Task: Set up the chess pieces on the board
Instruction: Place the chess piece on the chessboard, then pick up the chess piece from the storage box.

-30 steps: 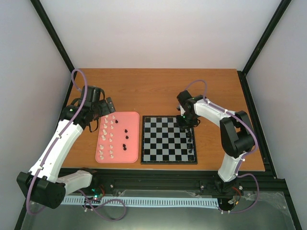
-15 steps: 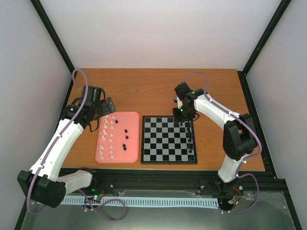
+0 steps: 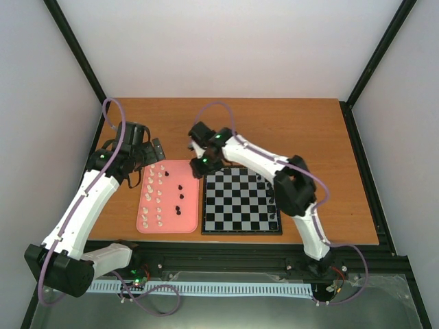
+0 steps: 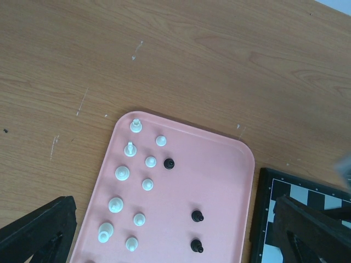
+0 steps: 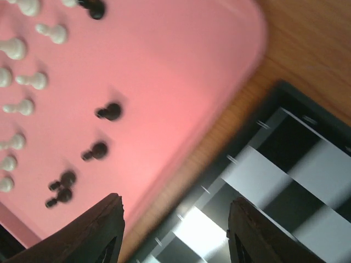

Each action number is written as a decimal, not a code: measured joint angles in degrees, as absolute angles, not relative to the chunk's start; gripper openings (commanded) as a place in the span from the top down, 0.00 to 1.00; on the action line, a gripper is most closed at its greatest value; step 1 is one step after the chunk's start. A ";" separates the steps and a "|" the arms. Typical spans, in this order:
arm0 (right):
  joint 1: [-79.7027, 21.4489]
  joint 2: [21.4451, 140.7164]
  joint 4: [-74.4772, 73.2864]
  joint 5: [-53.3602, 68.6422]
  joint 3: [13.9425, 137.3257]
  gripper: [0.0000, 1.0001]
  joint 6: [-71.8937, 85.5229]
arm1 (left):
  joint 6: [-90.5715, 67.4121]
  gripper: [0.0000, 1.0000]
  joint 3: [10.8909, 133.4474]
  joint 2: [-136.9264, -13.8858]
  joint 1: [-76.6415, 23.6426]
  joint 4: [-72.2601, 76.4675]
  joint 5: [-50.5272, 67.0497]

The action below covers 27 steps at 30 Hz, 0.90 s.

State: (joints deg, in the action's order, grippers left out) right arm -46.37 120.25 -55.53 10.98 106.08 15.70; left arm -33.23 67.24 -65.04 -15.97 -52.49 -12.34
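Note:
The checkered board (image 3: 240, 232) lies right of the pink tray (image 3: 190, 221). Black chess pieces (image 3: 275, 200) stand along the board's right side, and one (image 3: 258, 177) stands near its far edge. White pieces (image 3: 154, 195) and five black ones (image 3: 180, 199) are on the tray. My right gripper (image 3: 202, 164) hovers over the gap between the tray's far right corner and the board's far left corner. It is open with nothing between its fingers (image 5: 98, 230). My left gripper (image 3: 147, 154) hangs open above the tray's far left, and the pieces (image 4: 122, 173) lie below it.
Bare wooden tabletop (image 3: 226, 127) stretches behind the tray and board. White walls and a black frame (image 3: 374, 65) enclose the table. The right arm's forearm (image 3: 257, 157) crosses above the board's far edge.
My right arm has swung left from the board's far right side to its far left corner by the tray, and its jaws have opened. The left arm has not moved.

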 measured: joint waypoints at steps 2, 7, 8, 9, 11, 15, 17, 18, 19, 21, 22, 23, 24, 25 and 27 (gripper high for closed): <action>-48.51 125.23 -55.75 11.88 111.00 0.39 15.66 | -33.23 0.00 67.40 -65.01 -15.97 -52.51 -12.38; -51.59 134.47 -56.95 13.91 121.14 0.39 15.22 | -33.23 0.00 67.96 -64.97 -15.97 -52.56 -12.36; -51.83 135.55 -57.14 14.15 122.52 0.40 15.18 | -33.23 0.00 68.01 -64.95 -15.97 -52.53 -12.36; -51.96 136.51 -57.45 14.41 123.87 0.40 15.09 | -33.23 0.00 68.01 -64.90 -15.97 -52.58 -12.36; -52.14 137.97 -57.67 15.09 126.08 0.41 14.98 | -33.23 0.00 68.01 -64.86 -15.97 -52.69 -12.36; -52.29 140.27 -58.13 15.77 129.14 0.47 14.61 | -33.23 0.00 68.01 -64.60 -15.97 -52.82 -12.36; -52.56 141.36 -58.30 15.99 130.04 0.50 14.33 | -33.23 0.00 68.01 -64.42 -15.97 -52.84 -12.36; -52.71 141.84 -58.41 16.10 130.37 0.51 14.22 | -33.23 0.00 68.01 -64.31 -15.97 -52.86 -12.36; -52.93 142.52 -58.59 16.23 130.72 0.51 14.28 | -33.23 0.00 68.01 -64.23 -15.97 -52.88 -12.36; -53.23 143.48 -58.89 16.38 131.20 0.52 14.26 | -33.23 0.00 68.01 -64.01 -15.97 -53.01 -12.38; -53.39 144.03 -59.22 16.47 131.61 0.53 14.28 | -33.23 0.00 68.01 -63.88 -15.97 -53.15 -12.40; -53.47 144.46 -59.42 16.58 132.00 0.55 14.26 | -33.23 0.00 68.01 -63.79 -15.97 -53.25 -12.43; -53.56 144.92 -59.59 16.67 132.38 0.56 14.24 | -33.23 0.00 68.01 -63.68 -15.97 -53.41 -12.43; -53.60 145.40 -59.86 16.78 132.90 0.58 14.24 | -33.21 0.00 68.01 -63.57 -15.97 -53.58 -12.45; -53.65 146.06 -60.12 16.91 133.51 0.61 14.22 | -33.23 0.00 68.01 -63.35 -15.97 -53.69 -12.56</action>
